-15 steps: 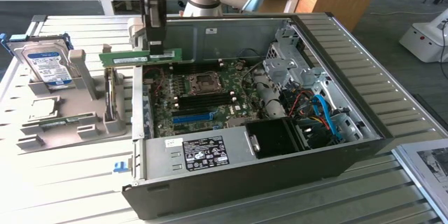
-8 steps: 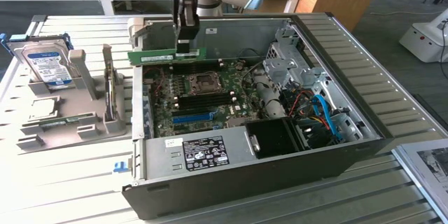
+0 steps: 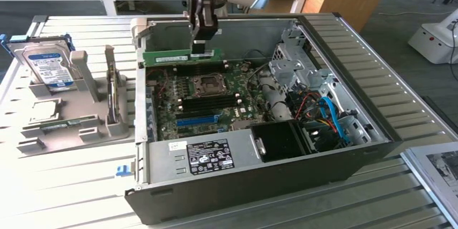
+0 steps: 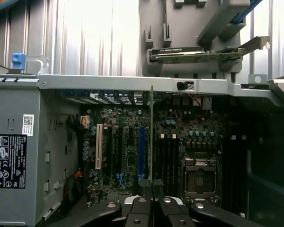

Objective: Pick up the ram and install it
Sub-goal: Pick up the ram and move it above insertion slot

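Note:
The ram (image 3: pixel 168 56), a long thin green stick, hangs level above the back of the motherboard (image 3: pixel 187 96) inside the open computer case (image 3: pixel 361 132). My gripper (image 3: pixel 203 45) comes down from above and is shut on the stick's end at the exterior view's right. In the wrist view the ram (image 4: pixel 151 137) is edge-on, a thin green line running out from my gripper (image 4: pixel 153 191) over the board. It lies beside the blue slot (image 4: pixel 142 151) and short of the black memory slots (image 4: pixel 168 161) next to the processor socket (image 4: pixel 199 177).
A grey fixture (image 3: pixel 72 127) at the exterior view's left holds a silver hard drive (image 3: pixel 49 68) and an upright card (image 3: pixel 111 92). Inside the case are a power supply (image 3: pixel 207 156), a drive cage (image 3: pixel 293 63) and blue cables (image 3: pixel 333 116). The case walls (image 3: pixel 214 22) rise around the board.

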`<act>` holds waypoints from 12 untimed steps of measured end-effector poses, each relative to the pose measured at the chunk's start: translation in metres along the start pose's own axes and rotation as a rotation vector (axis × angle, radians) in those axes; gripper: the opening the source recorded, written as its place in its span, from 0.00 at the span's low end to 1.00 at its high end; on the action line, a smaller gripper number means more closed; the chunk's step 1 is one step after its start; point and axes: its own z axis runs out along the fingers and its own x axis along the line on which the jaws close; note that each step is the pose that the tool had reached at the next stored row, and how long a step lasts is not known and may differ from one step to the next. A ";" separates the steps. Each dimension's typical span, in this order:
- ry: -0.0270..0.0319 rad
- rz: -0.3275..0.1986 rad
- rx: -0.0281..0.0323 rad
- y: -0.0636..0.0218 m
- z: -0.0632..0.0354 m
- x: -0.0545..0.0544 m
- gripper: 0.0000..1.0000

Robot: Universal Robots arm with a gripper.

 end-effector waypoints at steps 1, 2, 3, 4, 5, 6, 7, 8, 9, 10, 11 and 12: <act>-0.0001 0.000 0.0000 -0.0025 -0.0001 0.000 0.12; -0.0001 0.000 0.0000 -0.0050 -0.0002 0.000 0.12; 0.0000 0.000 0.0000 -0.0074 -0.0003 0.000 0.12; 0.0000 0.000 0.0000 -0.0101 -0.0004 0.000 0.12; 0.0000 0.000 0.0000 -0.0126 -0.0005 0.000 0.12; 0.0000 0.000 0.0000 -0.0149 -0.0006 0.000 0.12; 0.0000 0.000 0.0000 -0.0174 -0.0007 0.000 0.12; 0.0000 0.000 0.0000 -0.0198 -0.0008 0.000 0.12; -0.0001 0.000 0.0000 -0.0223 -0.0009 0.000 0.12; -0.0001 0.000 0.0000 -0.0249 -0.0010 0.000 0.12; 0.0000 0.000 0.0000 -0.0272 -0.0012 0.000 0.12; 0.0000 0.000 0.0000 -0.0294 -0.0013 0.000 0.12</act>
